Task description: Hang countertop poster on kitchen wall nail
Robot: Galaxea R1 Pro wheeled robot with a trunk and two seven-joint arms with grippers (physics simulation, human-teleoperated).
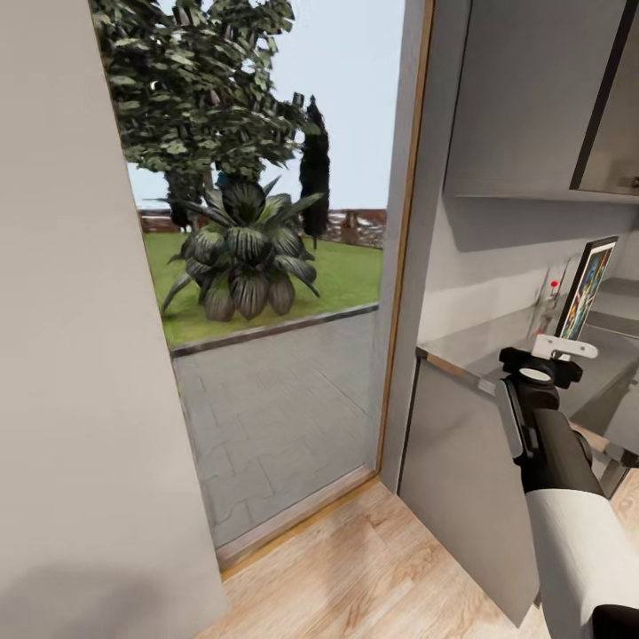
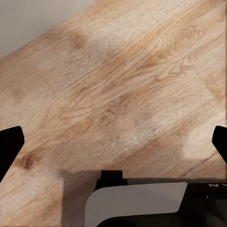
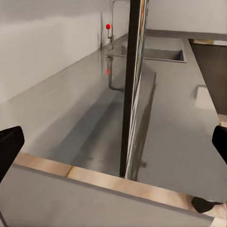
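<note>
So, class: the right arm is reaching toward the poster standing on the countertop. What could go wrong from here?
1. The poster stands upright and edge-on to the open right gripper, so a nudge might tip it over.
2. It stands close to the countertop edge, so it could slip off onto the floor.
3. The tap and sink lie behind it, so a push might send it there.

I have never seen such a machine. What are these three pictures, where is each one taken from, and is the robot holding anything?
It is a simulated wheeled robot with two arms. The head camera looks down over its right arm, whose right gripper reaches toward the kitchen countertop. The poster stands upright there, near a glass door to a garden. The right wrist camera sees the poster edge-on, with the tap and sink behind; the fingers sit wide apart, holding nothing. The left wrist camera looks at the wooden floor; that gripper is open too.
</note>
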